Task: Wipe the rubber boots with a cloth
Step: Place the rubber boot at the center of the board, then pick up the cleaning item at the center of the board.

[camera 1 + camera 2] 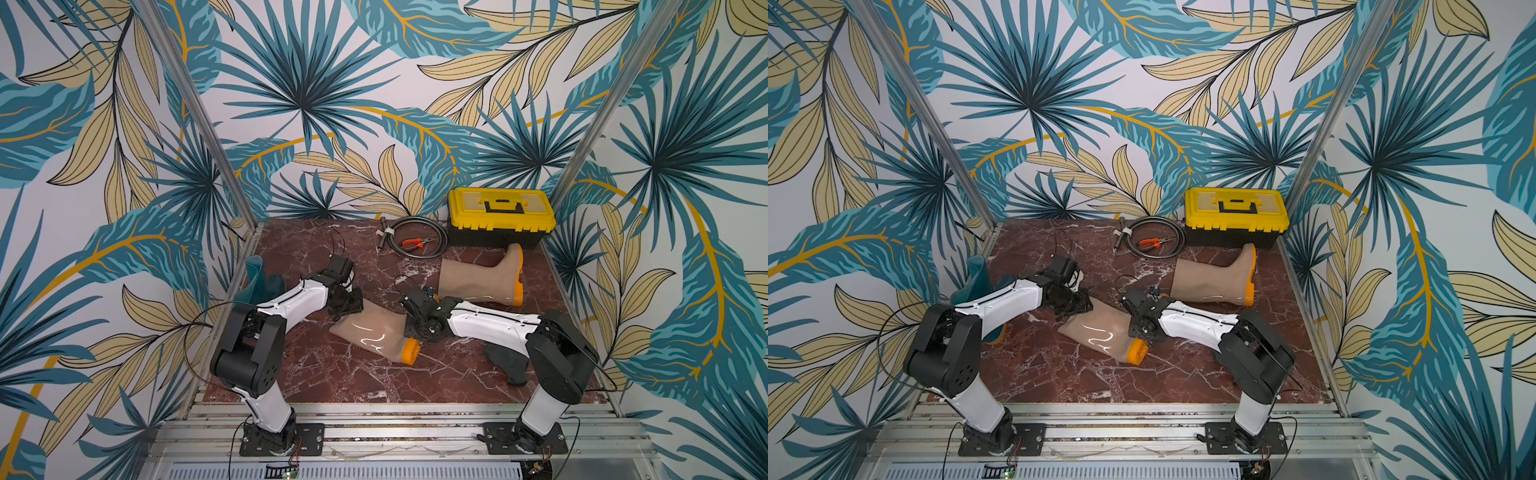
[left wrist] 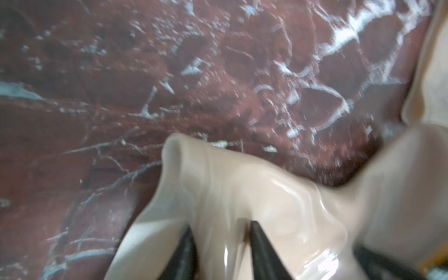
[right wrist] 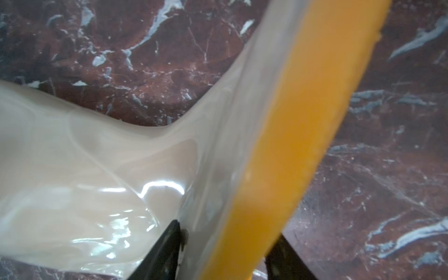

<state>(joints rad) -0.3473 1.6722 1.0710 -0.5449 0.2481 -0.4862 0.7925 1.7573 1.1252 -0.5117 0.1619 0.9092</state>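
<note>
The left tool [image 2: 219, 224] is closing on a fold in the shaft of the middle beige rubber boot [image 1: 370, 332]. The right tool [image 3: 228, 229] straddles its orange sole [image 3: 291, 121]; whether it is clamped, I cannot tell. The charcoal cloth [image 1: 505, 361] lies on the counter [image 1: 374, 382], apart from that boot.

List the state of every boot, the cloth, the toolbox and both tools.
Near beige boot: on its side, left tool closing on it, right tool straddling its sole.
Far beige boot: on its side, untouched.
Teal boot: partly hidden behind left arm.
Cloth: lying loose on table.
Toolbox: closed.
Left tool: closing on near boot's shaft.
Right tool: straddling its sole; whether clamped, I cannot tell.
</note>
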